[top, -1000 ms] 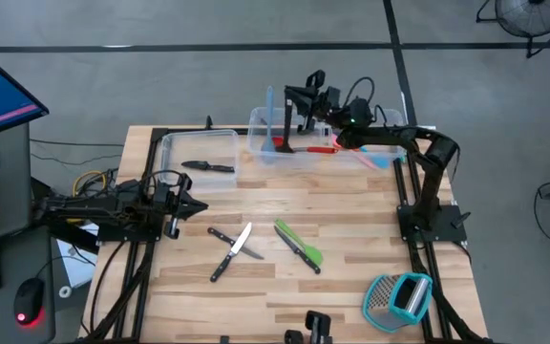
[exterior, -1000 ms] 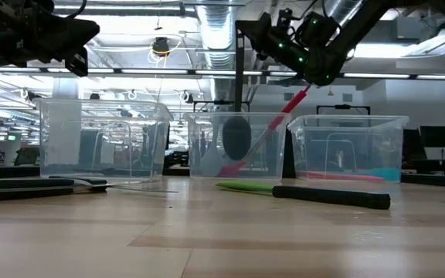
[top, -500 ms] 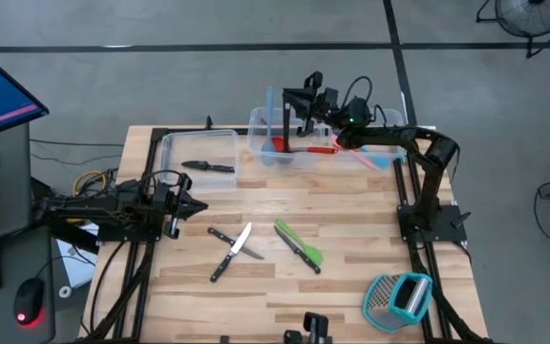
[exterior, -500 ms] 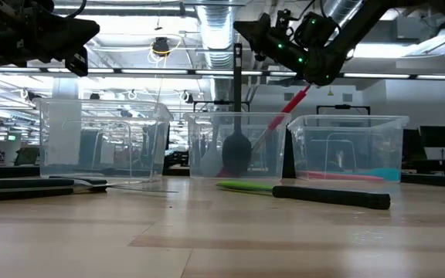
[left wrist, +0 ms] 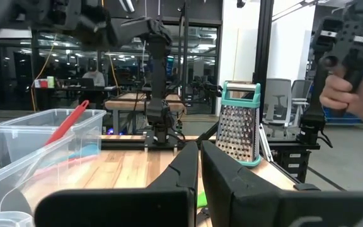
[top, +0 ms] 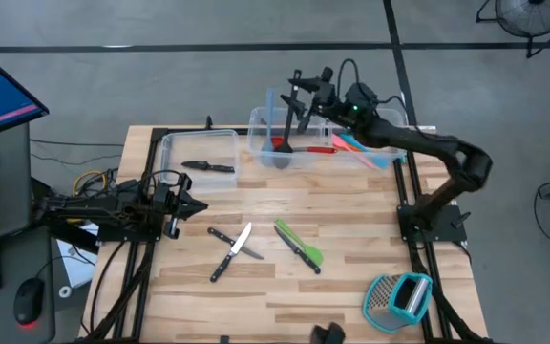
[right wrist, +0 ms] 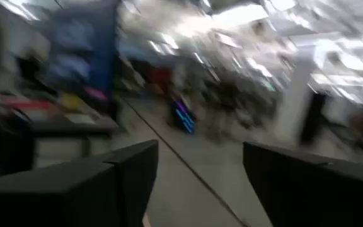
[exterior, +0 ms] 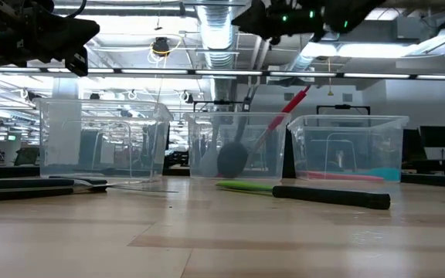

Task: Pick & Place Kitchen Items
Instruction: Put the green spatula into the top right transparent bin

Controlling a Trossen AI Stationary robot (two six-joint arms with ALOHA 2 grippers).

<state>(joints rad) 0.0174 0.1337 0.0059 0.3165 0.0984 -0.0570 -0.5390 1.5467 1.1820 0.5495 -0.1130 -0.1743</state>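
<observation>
The right gripper (top: pixel 299 94), fingers spread and empty, hangs at upper centre above the middle bin (top: pixel 256 143), where the black spoon (exterior: pixel 232 158) apparently leans inside. Lift clear before swinging toward the knives (top: pixel 229 244). The left gripper (top: pixel 187 205) waits pressed together at centre left.

We see even overhead light on the desk (top: pixel 351 220) with soft shadows. Ceiling strips glare in our low view. Our right wrist view is smeared by motion blur.
</observation>
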